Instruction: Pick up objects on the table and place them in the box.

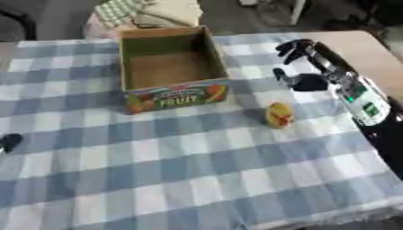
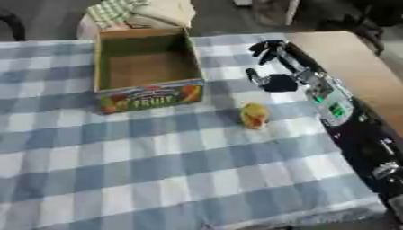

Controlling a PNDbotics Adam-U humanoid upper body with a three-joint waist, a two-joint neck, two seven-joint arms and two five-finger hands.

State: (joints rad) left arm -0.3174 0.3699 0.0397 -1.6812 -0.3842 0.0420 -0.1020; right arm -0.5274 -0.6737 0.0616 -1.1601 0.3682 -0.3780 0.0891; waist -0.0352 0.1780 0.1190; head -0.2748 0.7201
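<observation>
The yellow toy point(image 1: 279, 115) sits on the checked cloth point(image 1: 181, 170), just right of and nearer than the empty box point(image 1: 172, 67). My right hand point(image 1: 299, 63) hangs beyond it, fingers released, holding nothing. I judge I'm holding still: next I lower onto the toy and close. My left hand point(image 1: 9, 142) barely shows at the left edge; fingers, I cannot tell.

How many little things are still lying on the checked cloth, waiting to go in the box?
1: a small yellow object on the cloth, just right of the open cardboard box. The box looks empty.
</observation>
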